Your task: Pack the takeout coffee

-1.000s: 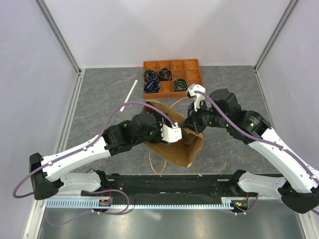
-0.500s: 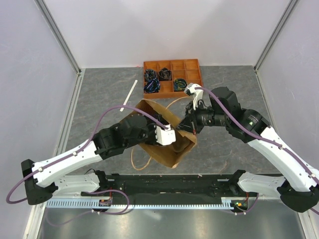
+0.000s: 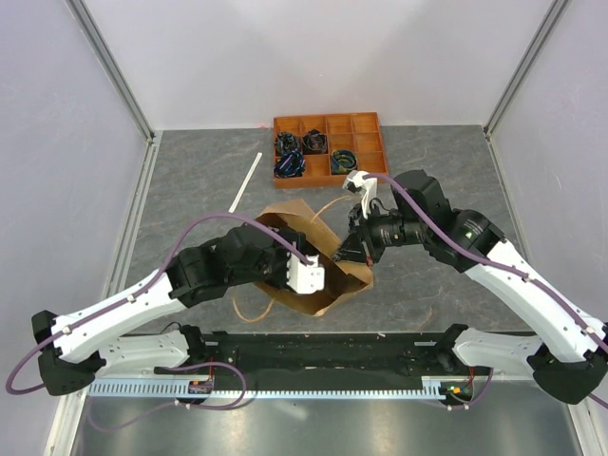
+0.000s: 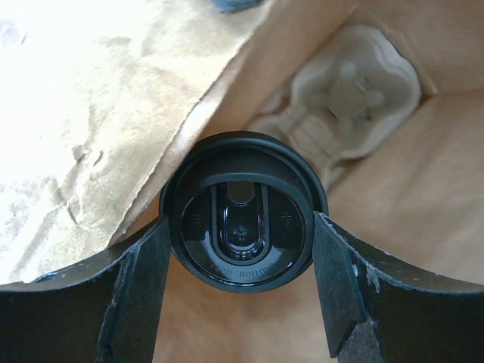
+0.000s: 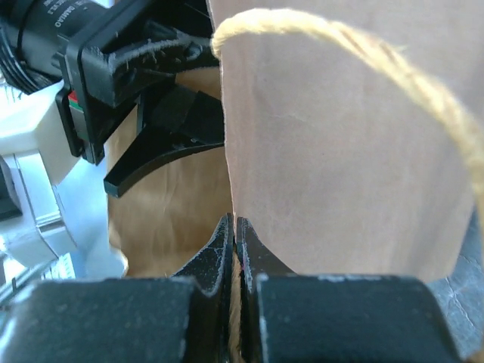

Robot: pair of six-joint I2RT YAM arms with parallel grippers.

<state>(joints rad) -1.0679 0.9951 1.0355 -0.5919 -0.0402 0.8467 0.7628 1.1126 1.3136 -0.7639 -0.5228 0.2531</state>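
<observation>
The takeout coffee [image 4: 242, 223] shows its round black lid from above in the left wrist view. My left gripper [image 4: 240, 227] is shut on it, one finger on each side of the lid, and holds it in the mouth of the brown paper bag [image 3: 344, 277]. The tan cup carrier [image 4: 349, 102] lies inside the bag below the cup. In the top view my left gripper [image 3: 313, 271] covers the cup. My right gripper [image 5: 236, 227] is shut on the bag's upper edge [image 5: 333, 151] and holds it up; it shows in the top view [image 3: 344, 253] at the bag's right rim.
An orange compartment tray [image 3: 366, 123] with dark coiled items stands at the back. A white stick [image 3: 249, 180] lies on the grey table to its left. The bag's twine handles [image 3: 252, 309] loop out at its near-left and far sides.
The bag has shifted left and toward the near edge. My left arm has drawn back the same way with the cup. My right gripper has followed to the left, still pinching the bag's edge.
</observation>
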